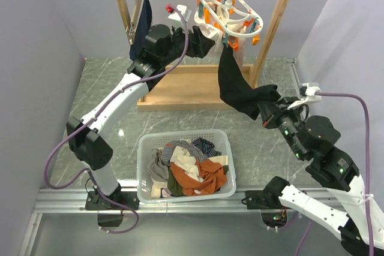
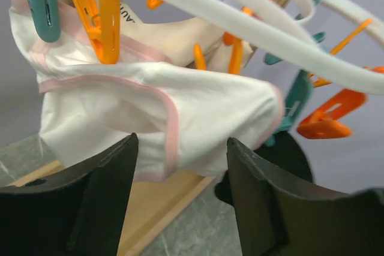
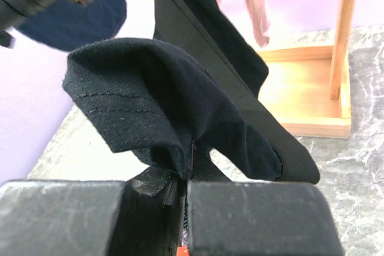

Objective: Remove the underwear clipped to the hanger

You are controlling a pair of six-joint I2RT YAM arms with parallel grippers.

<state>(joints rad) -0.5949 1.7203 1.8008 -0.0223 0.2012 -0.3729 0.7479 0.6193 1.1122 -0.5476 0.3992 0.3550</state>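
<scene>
The white ring hanger (image 1: 231,13) hangs by its hook on the wooden rail, with orange and teal pegs. The black underwear (image 1: 237,85) stretches from the pegs down and right to my right gripper (image 1: 266,111), which is shut on its lower end (image 3: 156,88). The whitish underwear with pink edging (image 2: 150,106) is held by an orange peg (image 2: 102,19). My left gripper (image 2: 180,142) is open right under its lower edge, one finger on each side, not closed on it. A pale beige garment (image 2: 180,37) hangs behind it.
The wooden rack (image 1: 180,88) stands at the back, with a navy garment (image 1: 142,25) on a flat clip hanger at its left. A white basket (image 1: 225,142) of mixed clothes sits near the front between the arms. Walls stand close on both sides.
</scene>
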